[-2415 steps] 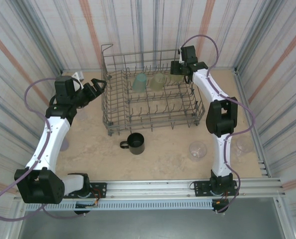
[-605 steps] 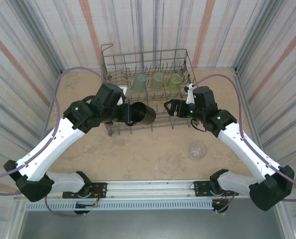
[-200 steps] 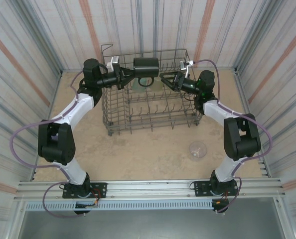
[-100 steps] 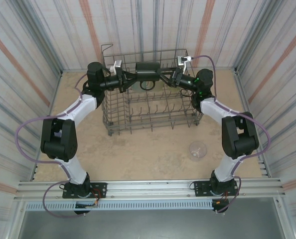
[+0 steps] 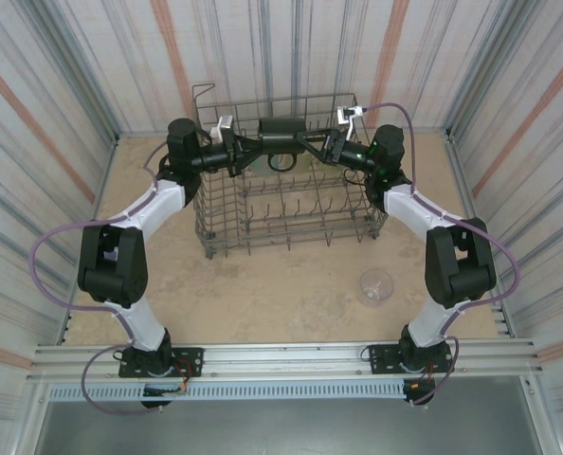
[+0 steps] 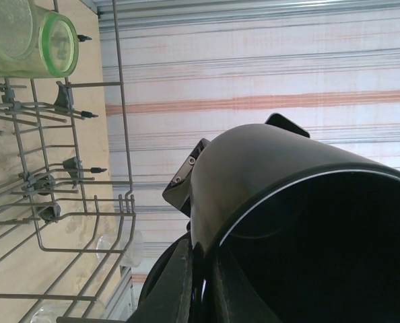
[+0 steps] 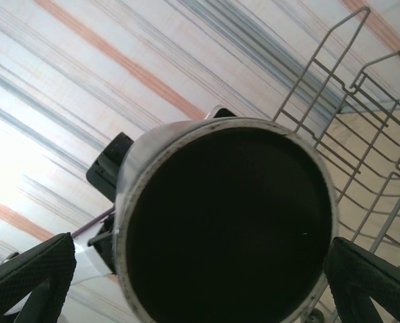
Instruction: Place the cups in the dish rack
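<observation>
Striped walls around a beige bench (image 5: 291,284), dish rack (image 5: 206,213) at its far edge, black mug (image 5: 281,128) sideways above the rack's far side, left gripper (image 5: 247,147) clamped on its rim, right gripper (image 5: 312,142) spread wide either side of its base.

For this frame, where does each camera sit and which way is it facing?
Top external: above and behind the bases, looking down at the table, rack and both arms; left tool grips the mug, right tool open beside it.
Left wrist: on the left arm, looking along its fingers into the mug's mouth; a green cup beyond.
Right wrist: on the right arm, facing the mug's base between its spread fingers.
Both wrist views share the mug and rack wires.
</observation>
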`<control>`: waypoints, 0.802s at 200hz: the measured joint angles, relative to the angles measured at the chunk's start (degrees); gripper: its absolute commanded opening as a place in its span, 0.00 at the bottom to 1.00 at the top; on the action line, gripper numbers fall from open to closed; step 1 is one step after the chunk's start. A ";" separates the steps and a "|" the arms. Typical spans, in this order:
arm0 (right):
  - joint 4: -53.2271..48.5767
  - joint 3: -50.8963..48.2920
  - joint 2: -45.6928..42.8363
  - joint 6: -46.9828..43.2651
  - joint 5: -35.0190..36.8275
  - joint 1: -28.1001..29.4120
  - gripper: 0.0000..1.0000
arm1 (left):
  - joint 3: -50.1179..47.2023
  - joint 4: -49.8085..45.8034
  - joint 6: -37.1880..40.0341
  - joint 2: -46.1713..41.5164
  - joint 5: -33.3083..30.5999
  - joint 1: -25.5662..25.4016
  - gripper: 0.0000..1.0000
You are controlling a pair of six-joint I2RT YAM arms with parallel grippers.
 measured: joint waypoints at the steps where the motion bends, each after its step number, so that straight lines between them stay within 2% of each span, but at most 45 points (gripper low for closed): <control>1: -0.11 0.00 0.00 0.00 -0.02 -0.02 0.99 | 0.00 0.00 0.00 0.00 0.07 -0.04 0.00; 85: -2.84 -0.07 -0.79 0.22 -1.07 -0.46 0.99 | 0.02 -0.04 0.02 -0.09 1.97 -1.36 0.00; 160: 4.87 0.59 -0.79 6.88 -4.35 0.04 0.99 | 1.84 1.75 -0.15 -0.09 5.25 -2.97 0.00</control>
